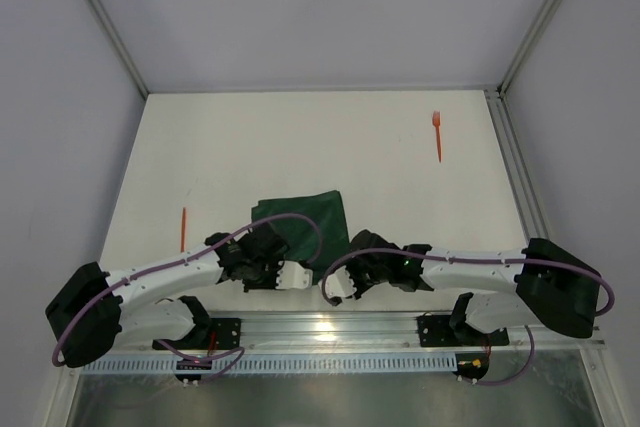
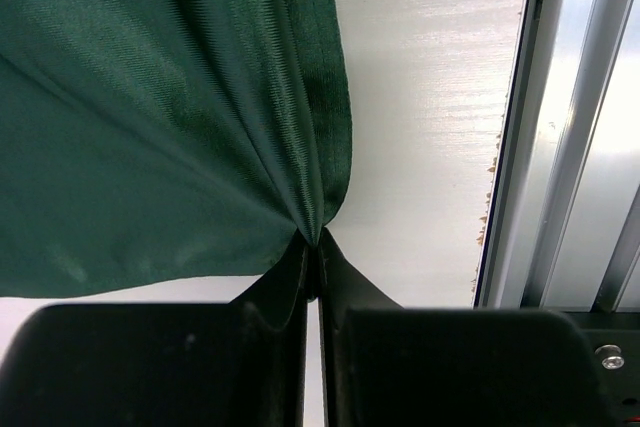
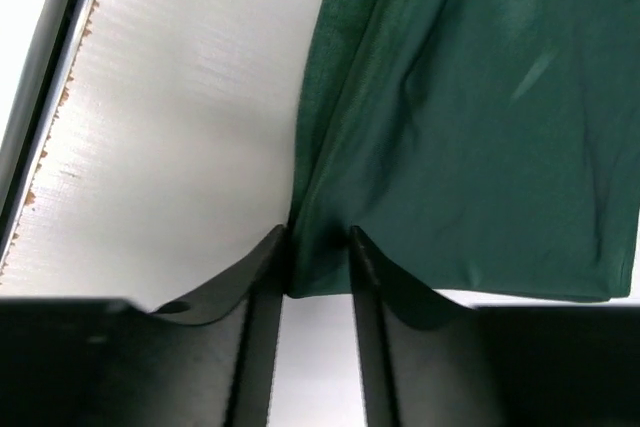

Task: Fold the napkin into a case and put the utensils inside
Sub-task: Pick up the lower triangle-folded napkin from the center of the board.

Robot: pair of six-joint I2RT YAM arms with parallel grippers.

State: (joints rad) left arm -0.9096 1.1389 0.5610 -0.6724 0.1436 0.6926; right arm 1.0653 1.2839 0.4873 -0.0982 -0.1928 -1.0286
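The dark green napkin [image 1: 303,217] lies near the table's front edge, between my two grippers. My left gripper [image 1: 270,249] is shut on its near left corner. In the left wrist view the cloth [image 2: 150,127] gathers into creases that run into the shut gripper [image 2: 318,247]. My right gripper [image 1: 362,250] is at the napkin's near right corner. In the right wrist view the gripper [image 3: 318,252] is partly open astride the corner of the cloth [image 3: 460,127], which is not pinched. An orange fork [image 1: 437,135] lies far right. A second orange utensil [image 1: 183,229] lies left of the napkin.
A metal rail [image 1: 400,325] runs along the near table edge under the arm bases and shows in the left wrist view [image 2: 570,147]. Frame posts [image 1: 505,137] border the white table [image 1: 300,137] on the right.
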